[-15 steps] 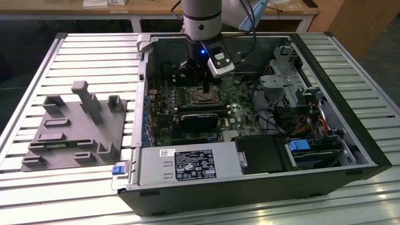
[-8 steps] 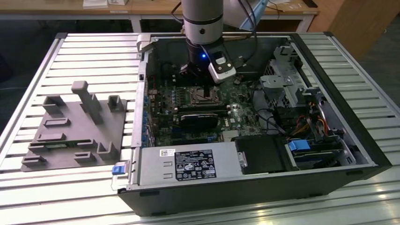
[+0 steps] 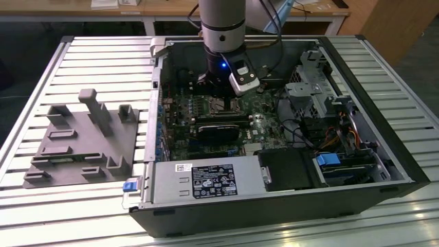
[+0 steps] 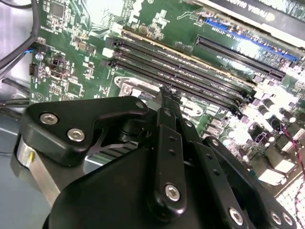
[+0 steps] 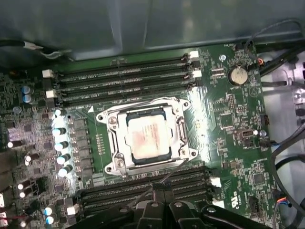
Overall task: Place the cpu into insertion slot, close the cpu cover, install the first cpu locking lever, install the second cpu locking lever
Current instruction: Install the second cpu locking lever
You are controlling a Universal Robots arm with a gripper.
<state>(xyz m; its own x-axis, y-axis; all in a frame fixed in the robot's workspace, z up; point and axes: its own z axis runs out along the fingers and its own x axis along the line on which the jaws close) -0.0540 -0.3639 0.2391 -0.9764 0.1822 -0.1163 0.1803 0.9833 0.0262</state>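
A: Where does the small flat square cpu with the dull silver-grey top [image 5: 147,138] sit?

B: In the first wrist view it lies flat in the square metal-rimmed insertion slot [image 5: 116,164] on the green circuit board [image 5: 228,124], with the thin silvery cpu cover frame [image 5: 181,135] down around it.

A: And the black tool [image 5: 160,191]?

B: It hangs beside the slot, over the long black memory slots [image 5: 186,183] that run along 1 side of the slot. Its fingertips meet in a narrow point with no gap visible, and nothing is held between them.

A: What does the exterior view show?

B: The silver arm [image 3: 221,23] reaches down into the open black computer case [image 3: 288,206], which lies on the slatted metal surface [image 3: 89,62]. A grey plastic fixture [image 3: 82,139] sits beside the case, towards the exterior view's left.
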